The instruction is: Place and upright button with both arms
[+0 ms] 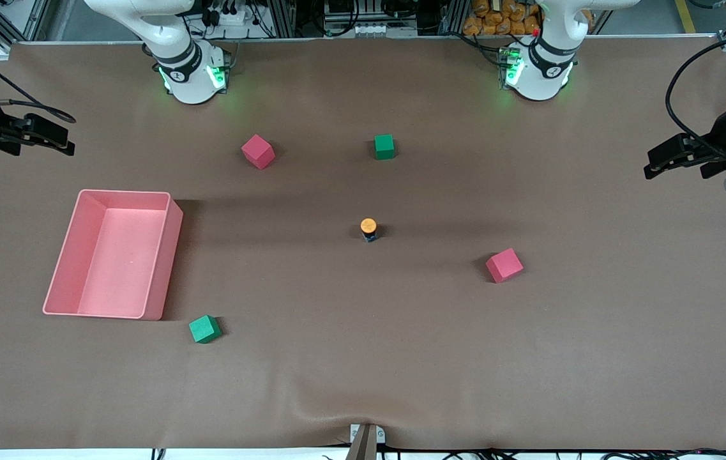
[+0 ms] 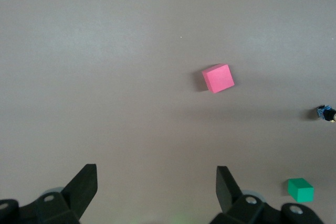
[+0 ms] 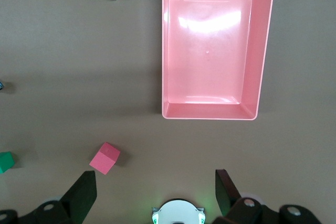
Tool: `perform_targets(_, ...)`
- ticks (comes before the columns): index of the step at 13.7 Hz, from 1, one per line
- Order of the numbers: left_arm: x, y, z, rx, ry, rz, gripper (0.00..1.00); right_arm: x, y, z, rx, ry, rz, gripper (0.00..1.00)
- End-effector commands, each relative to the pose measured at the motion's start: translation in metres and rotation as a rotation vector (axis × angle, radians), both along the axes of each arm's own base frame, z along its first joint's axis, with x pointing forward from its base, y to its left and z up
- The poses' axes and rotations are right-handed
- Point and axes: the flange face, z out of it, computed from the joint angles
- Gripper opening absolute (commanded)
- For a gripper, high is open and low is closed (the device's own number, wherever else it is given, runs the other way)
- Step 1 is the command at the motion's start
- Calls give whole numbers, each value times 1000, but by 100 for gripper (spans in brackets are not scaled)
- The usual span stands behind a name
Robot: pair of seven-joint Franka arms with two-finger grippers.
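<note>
The button [image 1: 368, 229] stands upright near the middle of the table, its orange cap on top of the short black-and-blue body. It also peeks in at the edge of the left wrist view [image 2: 326, 113]. My left gripper [image 1: 653, 163] hangs open and empty over the left arm's end of the table, well away from the button; its fingers [image 2: 84, 187] frame bare tabletop. My right gripper [image 1: 64, 142] hangs open and empty over the right arm's end, above the table beside the pink bin [image 1: 163, 255]. Both arms wait apart.
A pink cube [image 1: 504, 265] lies between the button and the left arm's end. Another pink cube [image 1: 258, 151] and a green cube [image 1: 384, 146] lie nearer the bases. A second green cube [image 1: 204, 329] sits by the bin's near corner. The bin [image 3: 262, 51] is empty.
</note>
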Motion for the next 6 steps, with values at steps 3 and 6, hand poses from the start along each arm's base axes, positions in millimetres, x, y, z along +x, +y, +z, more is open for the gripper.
perform_targets(3, 9, 0, -5, 47, 4, -14, 100, -3, 2, 3, 8, 0, -9, 100)
perform_targets(6, 10, 2, -4, 45, -5, -11, 100, -3, 2, 3, 8, 0, -9, 100)
